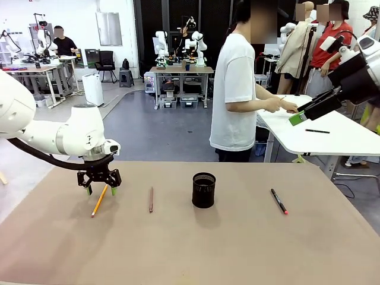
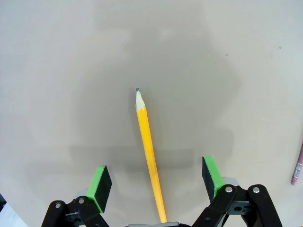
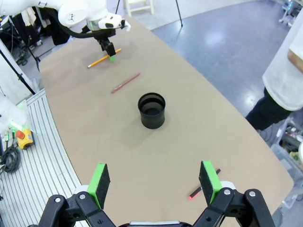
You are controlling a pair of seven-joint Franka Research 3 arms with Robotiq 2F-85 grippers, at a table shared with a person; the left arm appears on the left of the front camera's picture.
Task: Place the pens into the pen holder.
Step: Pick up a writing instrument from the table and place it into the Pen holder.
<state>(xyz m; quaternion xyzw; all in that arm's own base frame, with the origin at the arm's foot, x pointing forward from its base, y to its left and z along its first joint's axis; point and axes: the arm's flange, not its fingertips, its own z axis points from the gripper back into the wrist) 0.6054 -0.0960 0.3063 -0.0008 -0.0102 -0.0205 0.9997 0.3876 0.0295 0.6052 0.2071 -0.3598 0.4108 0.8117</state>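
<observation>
On the bench (image 1: 237, 249), from left to right: the leftmost pencil (image 1: 99, 201), a second pencil (image 1: 151, 199), the pen holder (image 1: 203, 190), the marker (image 1: 279, 201).

Left hand (image 1: 100, 189) low, pointing down, fingers apart. Right hand (image 1: 297, 116) held high, far right, fingers apart.

Pencil (image 2: 149, 151) is showing yellow-orange, with a pale wood tip and dark lead. Second pencil (image 1: 151, 199) is reading reddish-brown. Marker (image 1: 278, 200) is showing black with a red end. Holder (image 1: 203, 190) is showing black, its wall in a fine mesh pattern. Surface (image 1: 237, 249) is appearing plain tan. Left claw (image 2: 156, 182) and right claw (image 3: 156, 177) are showing black with bright green pads (image 2: 100, 187). Arms (image 1: 71, 136) are showing white.
</observation>
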